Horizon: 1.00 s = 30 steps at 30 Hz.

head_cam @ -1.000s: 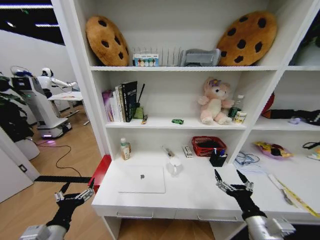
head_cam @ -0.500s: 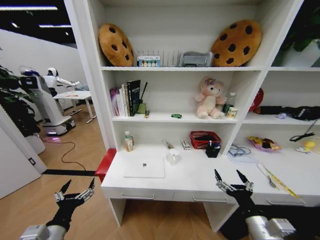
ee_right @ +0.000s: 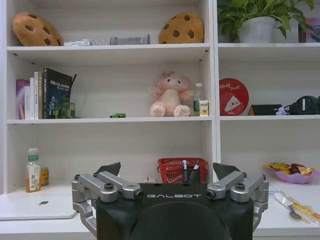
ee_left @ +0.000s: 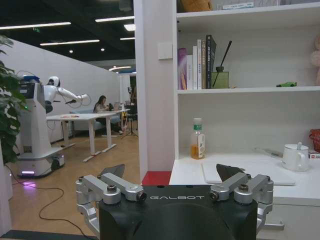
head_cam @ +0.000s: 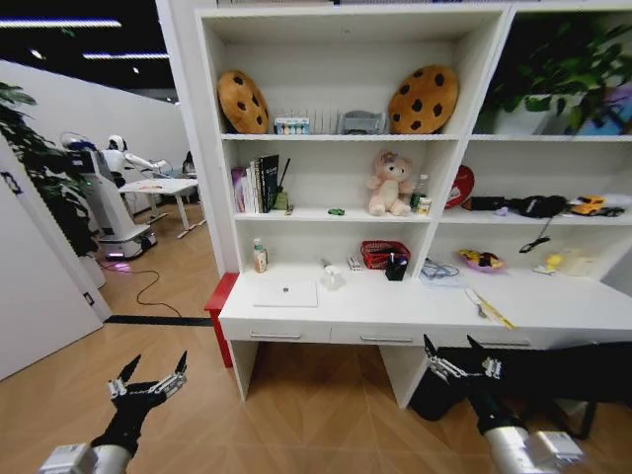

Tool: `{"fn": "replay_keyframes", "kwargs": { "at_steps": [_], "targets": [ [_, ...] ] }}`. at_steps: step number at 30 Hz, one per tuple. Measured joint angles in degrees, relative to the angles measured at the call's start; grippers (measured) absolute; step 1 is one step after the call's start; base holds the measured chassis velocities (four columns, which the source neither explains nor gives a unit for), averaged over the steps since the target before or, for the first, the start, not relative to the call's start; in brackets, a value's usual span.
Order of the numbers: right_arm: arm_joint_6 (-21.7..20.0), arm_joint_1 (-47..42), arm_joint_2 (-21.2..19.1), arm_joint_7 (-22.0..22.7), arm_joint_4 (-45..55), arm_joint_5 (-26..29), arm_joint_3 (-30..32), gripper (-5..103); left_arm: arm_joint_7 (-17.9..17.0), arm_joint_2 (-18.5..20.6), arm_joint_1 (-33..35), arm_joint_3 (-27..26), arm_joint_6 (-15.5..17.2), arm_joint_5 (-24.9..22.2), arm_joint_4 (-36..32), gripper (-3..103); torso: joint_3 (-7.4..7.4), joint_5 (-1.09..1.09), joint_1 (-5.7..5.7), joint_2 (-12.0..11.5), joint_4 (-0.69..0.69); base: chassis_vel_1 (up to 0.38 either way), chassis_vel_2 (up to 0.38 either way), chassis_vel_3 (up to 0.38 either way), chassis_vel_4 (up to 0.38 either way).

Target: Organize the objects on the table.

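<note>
- Two grippers point forward, higher than the table top, well apart from the table (head_cam: 415,318) — the left gripper (head_cam: 148,380) is spread wide and holds nothing.
- The right gripper (head_cam: 460,357) is spread wide too, gripping nothing.
- The silver laptop (head_cam: 285,293) lies shut on the table's left part.
- Far back by the red basket (head_cam: 380,254) stands what looks like the black pen cup (head_cam: 396,269).
</note>
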Motion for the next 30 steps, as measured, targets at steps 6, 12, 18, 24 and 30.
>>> {"fn": "replay_keyframes", "kwargs": {
  "at_steps": [6, 12, 18, 24, 30],
  "targets": [
    [0.00, -0.01, 0.00, -0.01, 0.02, 0.00, 0.00, 100, -0.06, 0.01, 0.01, -0.01, 0.00, 0.00, -0.01, 100, 0.00, 0.12, -0.01, 0.02, -0.04, 0.136, -0.135, -0.139, 0.176],
    [0.00, 0.03, 0.00, 0.01, 0.00, 0.00, 0.00, 100, 0.04, 0.01, -0.01, 0.02, 0.00, 0.00, -0.01, 100, 0.04, 0.08, 0.09, -0.05, 0.00, -0.037, -0.003, -0.004, -0.031],
    [0.00, 0.03, 0.00, 0.01, 0.00, 0.00, 0.00, 100, 0.04, 0.01, -0.01, 0.01, 0.00, 0.00, -0.01, 100, 0.04, 0.08, 0.10, -0.06, -0.01, -0.017, 0.026, 0.051, -0.012],
    [0.00, 0.02, 0.00, 0.01, 0.00, 0.00, 0.00, 100, 0.02, 0.02, 0.00, 0.01, 0.00, 0.00, -0.01, 100, 0.02, 0.07, 0.04, -0.02, -0.03, 0.000, 0.000, 0.000, 0.000],
    [0.00, 0.02, 0.00, 0.01, 0.00, 0.00, 0.00, 100, 0.01, 0.01, 0.00, 0.01, 0.00, 0.00, -0.01, 100, 0.02, 0.08, 0.05, -0.02, -0.03, 0.000, 0.000, 0.000, 0.000]
  ]
}}
